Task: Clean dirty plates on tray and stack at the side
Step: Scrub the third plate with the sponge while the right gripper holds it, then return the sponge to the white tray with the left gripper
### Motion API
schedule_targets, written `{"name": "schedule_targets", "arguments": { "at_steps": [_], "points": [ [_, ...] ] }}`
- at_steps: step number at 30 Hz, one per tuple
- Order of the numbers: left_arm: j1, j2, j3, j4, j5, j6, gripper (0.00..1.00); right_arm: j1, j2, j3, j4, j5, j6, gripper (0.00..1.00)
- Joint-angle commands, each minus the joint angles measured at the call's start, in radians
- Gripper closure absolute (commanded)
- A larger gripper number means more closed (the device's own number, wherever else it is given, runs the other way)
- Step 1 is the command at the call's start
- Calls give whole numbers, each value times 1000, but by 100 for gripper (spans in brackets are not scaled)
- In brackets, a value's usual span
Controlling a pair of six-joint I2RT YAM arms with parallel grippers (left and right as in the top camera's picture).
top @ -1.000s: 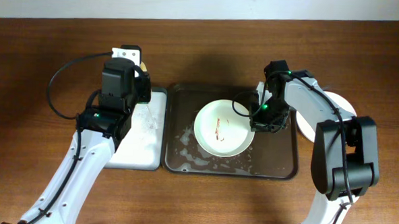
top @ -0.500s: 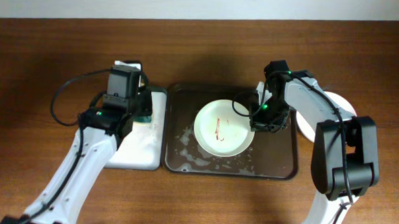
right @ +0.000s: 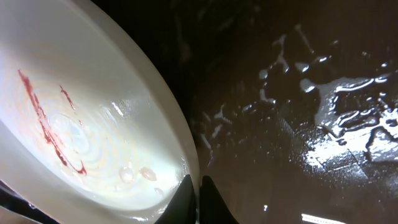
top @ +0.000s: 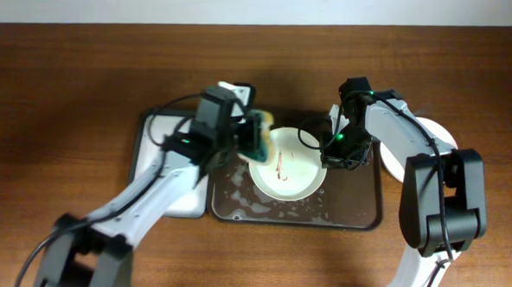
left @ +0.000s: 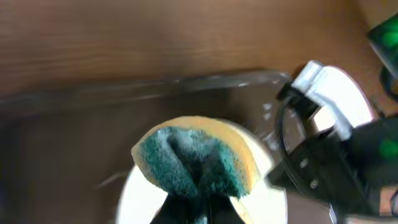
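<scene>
Access to the plate (top: 287, 166) is blocked sideways by the sponge (top: 258, 135) and right gripper (top: 329, 154); the tray (top: 348, 212) toward the worktop's (top: 68, 75) near edge is left open.

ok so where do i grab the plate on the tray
Pinch the plate by its raised rim at the near edge, coming from the worktop's near side. It lies flat in the tray, so only the rim offers a hold, and the sponge is over its left side.
</scene>
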Motion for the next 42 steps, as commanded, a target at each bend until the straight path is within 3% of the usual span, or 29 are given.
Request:
{"name": "schedule_targets", "arguments": {
  "at_steps": [1,7,11,15,20,22,29,31,36,42],
  "points": [
    [-76,106,4,99,4,-104,100,6,-11,-7,0,11,7,96],
    [-183,274,4,276,-62,-103,100,6,-11,-7,0,11,7,96],
    [-211,340,4,274,-131,-102,100,6,-11,-7,0,11,8,96],
    [-206,343,4,114,-267,-99,100,6,-11,-7,0,11,7,96],
    [-151,316,4,-3,-274,-69,100,6,-11,-7,-4,11,7,96],
    [-129,267,5,-30,-286,-8,100,6,-11,-7,-4,11,7,96],
    [-110,15,7,-116,-308,10,100,6,-11,-7,2,11,7,96],
    [-57,-115,7,-222,-308,10,100,6,-12,-7,26,6,8,96],
    [113,-148,5,-476,-307,93,100,4,-53,36,36,17,7,96],
    [241,-89,4,-533,-307,220,100,12,-247,42,-19,203,7,96]
  ]
}}
